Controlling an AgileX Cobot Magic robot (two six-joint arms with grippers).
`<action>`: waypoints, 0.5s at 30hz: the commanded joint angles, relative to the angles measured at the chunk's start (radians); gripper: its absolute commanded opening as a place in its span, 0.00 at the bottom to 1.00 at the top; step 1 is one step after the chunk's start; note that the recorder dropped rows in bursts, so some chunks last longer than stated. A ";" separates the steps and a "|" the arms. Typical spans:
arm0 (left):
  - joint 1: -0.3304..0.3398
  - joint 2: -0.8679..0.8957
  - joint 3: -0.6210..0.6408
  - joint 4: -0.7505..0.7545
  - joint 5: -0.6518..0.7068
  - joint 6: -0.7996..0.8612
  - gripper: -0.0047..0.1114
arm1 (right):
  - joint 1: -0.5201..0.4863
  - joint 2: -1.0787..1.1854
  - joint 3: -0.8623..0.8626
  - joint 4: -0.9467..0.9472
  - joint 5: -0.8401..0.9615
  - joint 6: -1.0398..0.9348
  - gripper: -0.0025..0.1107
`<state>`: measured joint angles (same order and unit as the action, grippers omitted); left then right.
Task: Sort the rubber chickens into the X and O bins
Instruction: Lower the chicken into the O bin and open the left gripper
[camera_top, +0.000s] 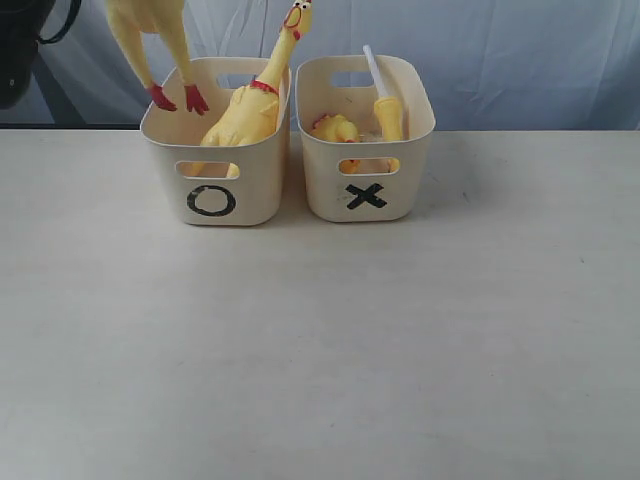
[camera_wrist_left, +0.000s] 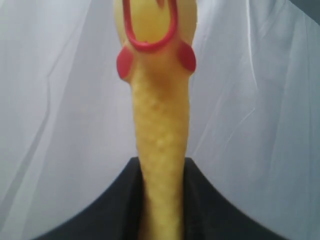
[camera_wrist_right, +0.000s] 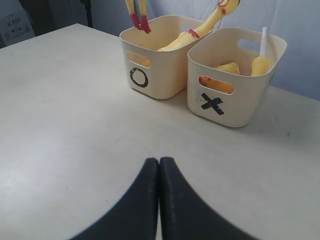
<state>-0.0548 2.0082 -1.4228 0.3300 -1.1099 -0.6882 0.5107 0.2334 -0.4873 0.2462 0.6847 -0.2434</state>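
A yellow rubber chicken (camera_top: 145, 30) hangs by its neck (camera_wrist_left: 162, 125) from my left gripper (camera_wrist_left: 162, 165), which is shut on it. The gripper itself is above the exterior view's top edge. The chicken's red feet (camera_top: 178, 98) dangle over the left part of the O bin (camera_top: 215, 195). A second chicken (camera_top: 250, 110) leans in the O bin with its head (camera_top: 297, 15) sticking up. The X bin (camera_top: 365, 195) holds the third chicken (camera_top: 388, 115), the one with the white tube (camera_top: 372, 68). My right gripper (camera_wrist_right: 159, 162) is shut and empty, high over the table, well short of the bins (camera_wrist_right: 212, 102).
The bins stand side by side at the far edge of a pale table (camera_top: 320, 350), with a light sheet (camera_top: 520, 50) behind them. A dark object (camera_top: 15, 50) sits at the back left.
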 joint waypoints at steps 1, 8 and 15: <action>0.002 0.053 -0.057 0.077 -0.033 -0.034 0.04 | -0.002 -0.006 0.004 0.015 -0.013 0.001 0.02; -0.019 0.123 -0.127 0.165 0.071 -0.028 0.04 | -0.002 -0.006 0.004 0.015 -0.013 0.001 0.02; -0.070 0.196 -0.203 0.178 0.264 0.005 0.04 | -0.002 -0.006 0.004 0.015 -0.013 0.001 0.02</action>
<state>-0.1163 2.2038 -1.6006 0.5075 -0.8941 -0.6977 0.5107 0.2334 -0.4873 0.2608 0.6847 -0.2434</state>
